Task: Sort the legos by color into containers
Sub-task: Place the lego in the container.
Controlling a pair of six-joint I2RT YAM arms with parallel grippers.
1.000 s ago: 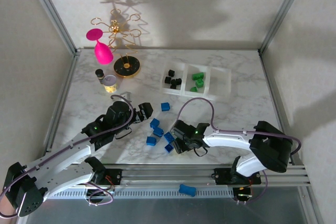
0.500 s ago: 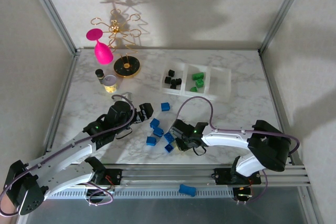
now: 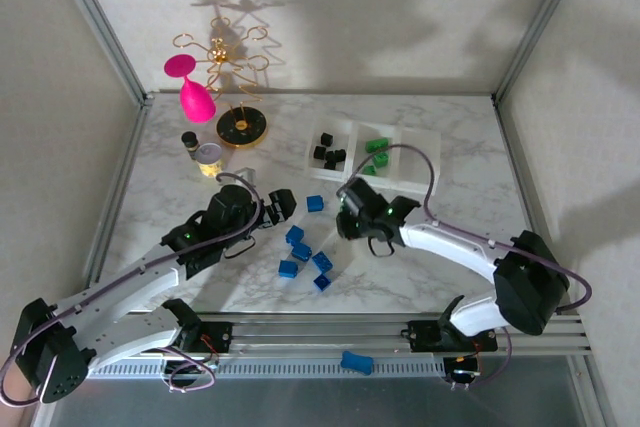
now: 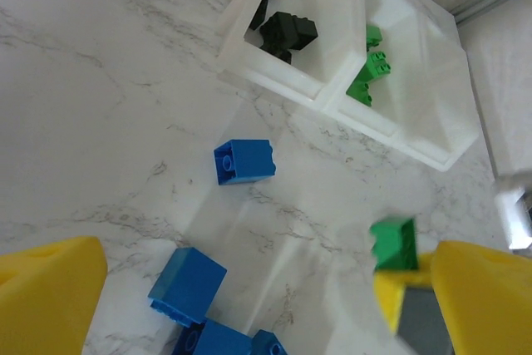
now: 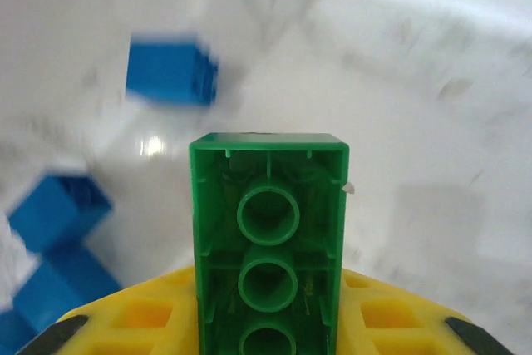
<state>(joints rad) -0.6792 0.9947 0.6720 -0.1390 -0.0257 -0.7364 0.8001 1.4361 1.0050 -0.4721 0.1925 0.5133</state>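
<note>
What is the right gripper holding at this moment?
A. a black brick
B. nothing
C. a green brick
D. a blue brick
C: in the right wrist view a green brick sits clamped in the right gripper, its hollow underside facing the camera.

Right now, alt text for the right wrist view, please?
A green oblong lego, hollow underside with three round tubes facing the camera, is clamped between the yellow fingers of the right gripper. Behind it, blurred, a white marble table with one blue lego upper left and more blue legos at the left edge.
</note>
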